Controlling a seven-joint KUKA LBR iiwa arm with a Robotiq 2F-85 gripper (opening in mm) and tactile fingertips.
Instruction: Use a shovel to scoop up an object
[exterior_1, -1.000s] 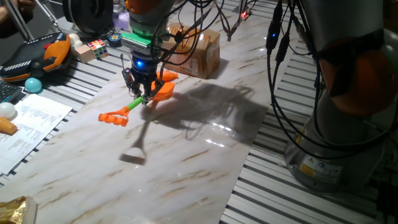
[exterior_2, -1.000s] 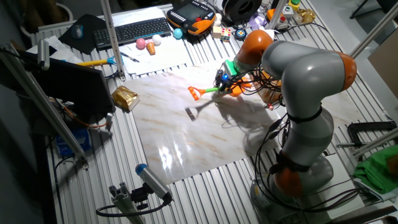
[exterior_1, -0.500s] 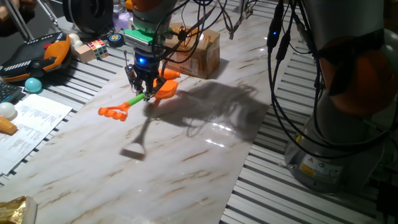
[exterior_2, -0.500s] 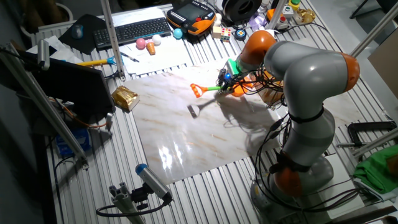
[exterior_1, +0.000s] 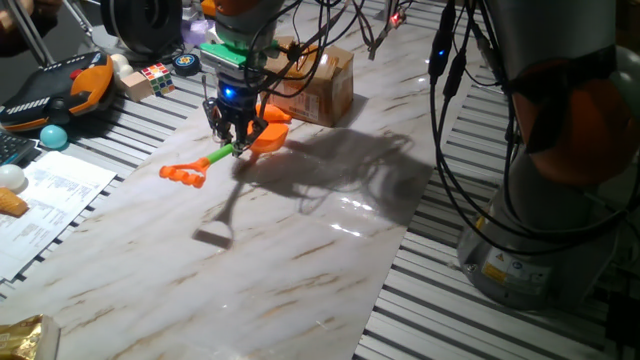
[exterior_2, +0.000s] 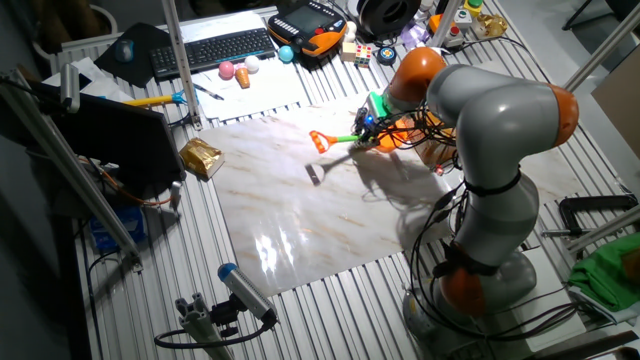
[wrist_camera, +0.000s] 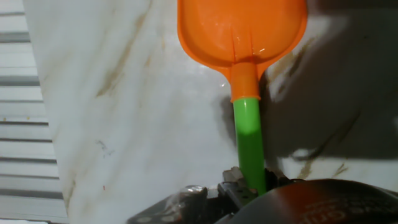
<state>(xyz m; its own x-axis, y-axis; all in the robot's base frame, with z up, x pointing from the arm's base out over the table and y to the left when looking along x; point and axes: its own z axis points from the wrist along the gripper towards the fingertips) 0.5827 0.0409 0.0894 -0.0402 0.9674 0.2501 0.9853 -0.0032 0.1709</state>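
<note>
My gripper (exterior_1: 235, 140) is shut on the green shaft (exterior_1: 216, 157) of the shovel and holds it above the marble board. The orange D-loop end (exterior_1: 183, 175) points toward the table's near left, and the broad orange blade (exterior_1: 266, 137) points toward the box. In the other fixed view the gripper (exterior_2: 367, 130) holds the same shovel (exterior_2: 343, 139). In the hand view the blade (wrist_camera: 242, 31) and shaft (wrist_camera: 249, 134) run up from my gripper (wrist_camera: 250, 185); the blade looks bare. A small orange piece, apparently the object (exterior_1: 277, 114), lies just past the blade.
A brown cardboard box (exterior_1: 322, 84) stands right behind the blade. A Rubik's cube (exterior_1: 156, 76), a pendant (exterior_1: 60, 90) and a teal ball (exterior_1: 53, 136) lie at the left, with papers (exterior_1: 50, 200) beside the marble board (exterior_1: 300, 270). The arm's base (exterior_1: 540, 240) stands at the right.
The gripper and shovel have shifted a little away, toward the box. The loop end has swung slightly with it. The grip has not changed.
</note>
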